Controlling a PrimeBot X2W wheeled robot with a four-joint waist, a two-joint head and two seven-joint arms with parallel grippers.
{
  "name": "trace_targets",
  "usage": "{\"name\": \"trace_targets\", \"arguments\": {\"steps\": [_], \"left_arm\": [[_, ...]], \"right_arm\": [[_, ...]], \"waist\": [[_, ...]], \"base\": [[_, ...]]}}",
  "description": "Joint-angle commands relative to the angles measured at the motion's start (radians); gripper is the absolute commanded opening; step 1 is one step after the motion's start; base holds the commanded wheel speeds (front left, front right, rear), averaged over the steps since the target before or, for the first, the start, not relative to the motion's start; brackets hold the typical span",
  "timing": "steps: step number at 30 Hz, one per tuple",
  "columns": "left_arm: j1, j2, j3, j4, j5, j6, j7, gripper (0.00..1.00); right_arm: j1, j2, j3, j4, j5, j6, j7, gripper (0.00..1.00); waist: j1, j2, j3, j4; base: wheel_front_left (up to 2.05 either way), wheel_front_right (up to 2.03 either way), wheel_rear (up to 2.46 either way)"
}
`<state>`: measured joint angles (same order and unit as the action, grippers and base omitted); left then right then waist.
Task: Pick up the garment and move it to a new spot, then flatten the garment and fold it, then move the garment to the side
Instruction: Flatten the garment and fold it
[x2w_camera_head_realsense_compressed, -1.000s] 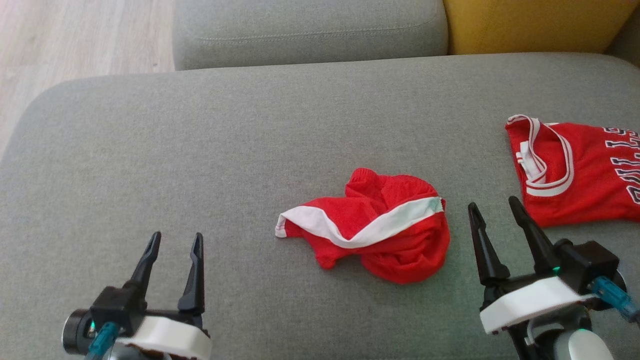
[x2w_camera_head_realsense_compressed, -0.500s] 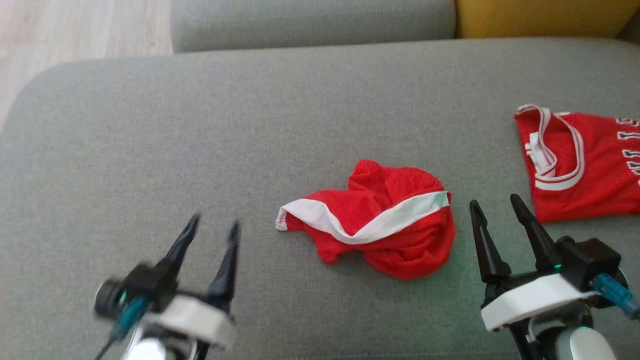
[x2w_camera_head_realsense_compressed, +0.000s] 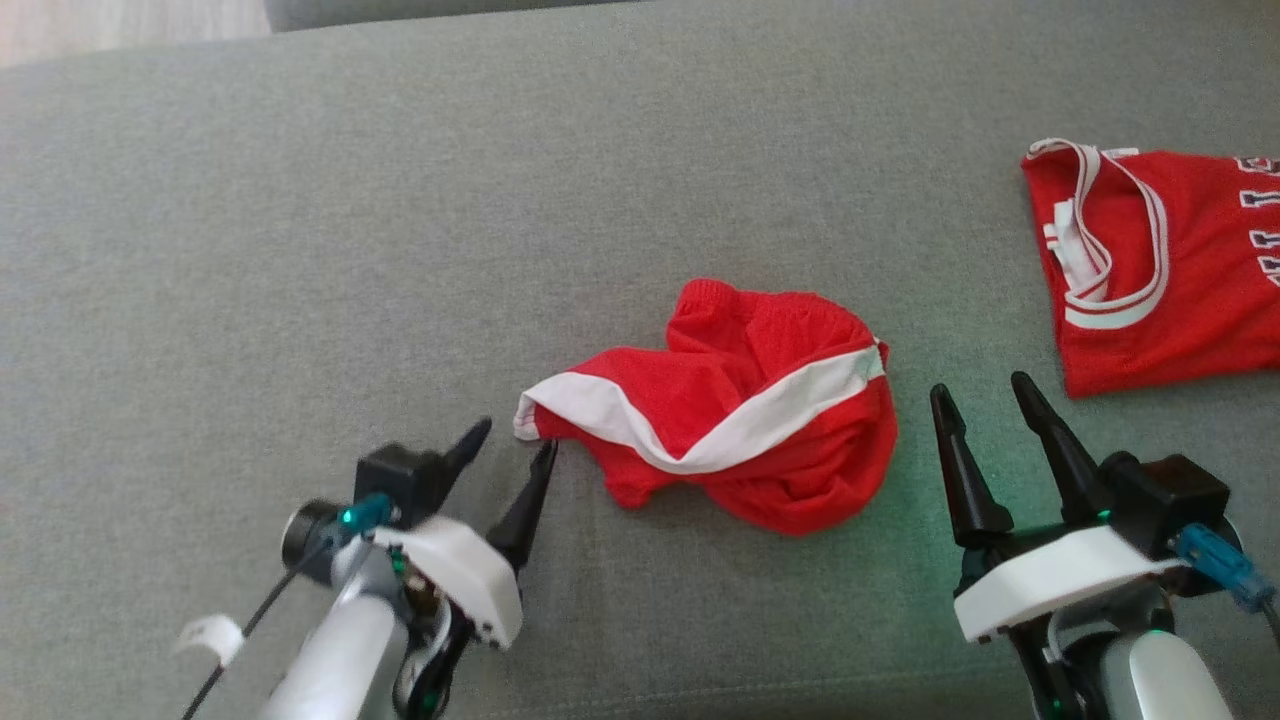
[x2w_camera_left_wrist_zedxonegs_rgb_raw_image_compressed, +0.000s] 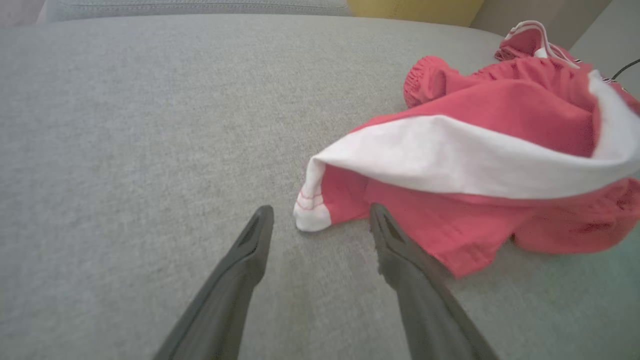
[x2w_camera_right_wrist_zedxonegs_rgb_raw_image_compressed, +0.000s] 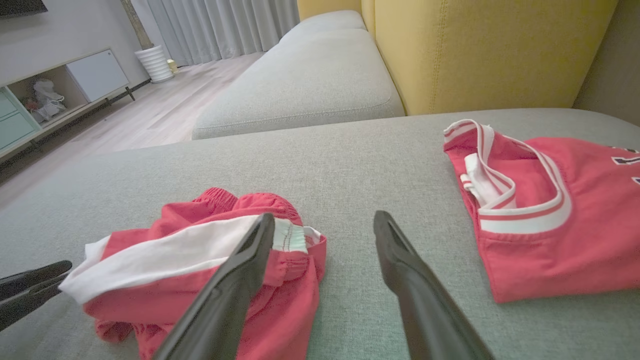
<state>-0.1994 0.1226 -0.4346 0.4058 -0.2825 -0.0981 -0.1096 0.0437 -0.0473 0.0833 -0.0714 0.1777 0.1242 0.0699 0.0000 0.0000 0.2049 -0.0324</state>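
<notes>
Step in hand: first pick-up, reach phase, nothing grasped yet. Garment (x2w_camera_head_realsense_compressed: 740, 420), crumpled red shorts with a white stripe, lies mid sofa cushion (x2w_camera_head_realsense_compressed: 250, 250), nearer its front edge. Left gripper (x2w_camera_head_realsense_compressed: 516, 436) is low over the cushion, angled in at the garment's left tip, jaws apart. In the left wrist view the white hem corner (x2w_camera_left_wrist_zedxonegs_rgb_raw_image_compressed: 312, 220) sits between and just beyond the fingertips (x2w_camera_left_wrist_zedxonegs_rgb_raw_image_compressed: 262, 220); can't tell if it's touched. Right gripper (x2w_camera_head_realsense_compressed: 978, 386) hovers just beside the garment's right side, jaws apart, empty, pointing toward the back edge. Red jersey (x2w_camera_head_realsense_compressed: 1170, 270) lies near the right edge, apart from the shorts. Next, likely: ease the left forward around that corner, close, lift. The fabric is thin, so stay low or the jaws pinch nothing.
</notes>
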Motion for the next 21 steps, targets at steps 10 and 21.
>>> {"name": "trace_targets", "arguments": {"steps": [10,21], "left_arm": [[-0.149,-0.017,-0.021,0.160,-0.044,-0.026,-0.072,0.00],[-0.197,-0.023,-0.064,0.227,-0.064,-0.031,-0.124,0.00]], "right_arm": [[-0.060,-0.003,0.013,0.003,0.014,0.007,-0.008,1.00],[-0.160,-0.038,0.083,0.163,0.061,0.007,0.027,1.00]], "waist": [[0.0000,0.0000,0.019,-0.014],[0.0000,0.0000,0.027,0.013]], "base": [[0.00,0.00,0.00],[0.00,0.00,0.00]]}}
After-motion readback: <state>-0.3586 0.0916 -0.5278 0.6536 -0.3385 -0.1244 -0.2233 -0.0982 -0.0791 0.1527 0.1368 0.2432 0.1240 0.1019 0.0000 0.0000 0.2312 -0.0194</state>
